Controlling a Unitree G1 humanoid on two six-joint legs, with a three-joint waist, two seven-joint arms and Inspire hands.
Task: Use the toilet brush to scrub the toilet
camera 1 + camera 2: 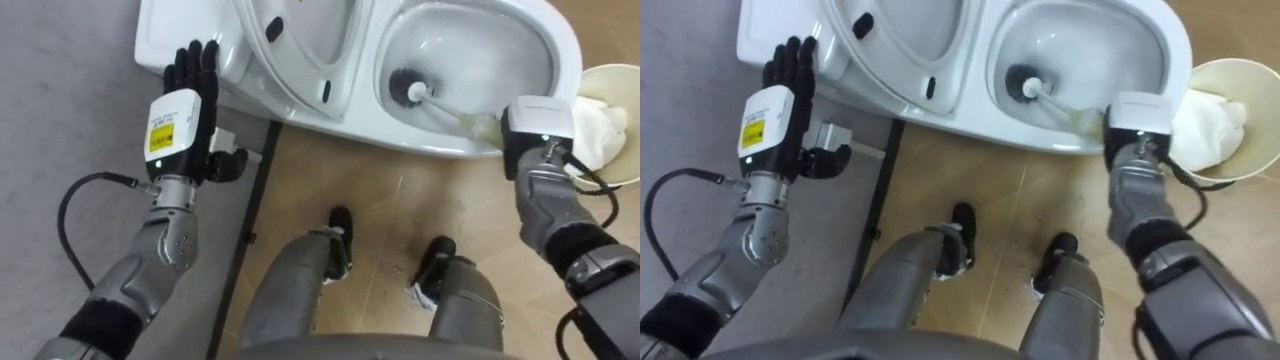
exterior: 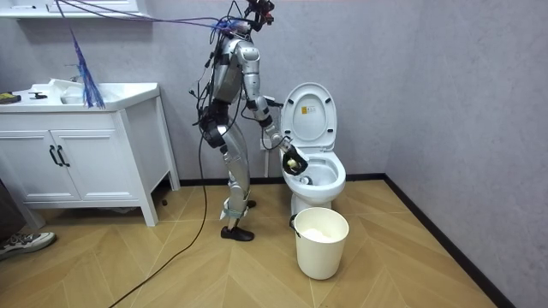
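Over the wooden floor, the right hand is clasping the brush, likely light and stiff, by its handle end, bristles sitting in the toilet bowl; the left hand is hovering flat-fingered.

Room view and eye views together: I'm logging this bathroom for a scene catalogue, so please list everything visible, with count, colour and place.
toilet: one, white, lid raised, against the grey wall
toilet brush: one, black head on a pale handle, head down in the bowl
bucket: one, cream, on the wood floor in front of the toilet
wad: one, white, inside the bucket
cabinet: one, white, at the room view's left
blue bristly thing: one, hanging from above by the cabinet top
shoe: one, pale, at the room view's lower left edge
left hand: open, fingers straight, beside the toilet's back end
right hand: at the bowl's rim, holding the brush handle
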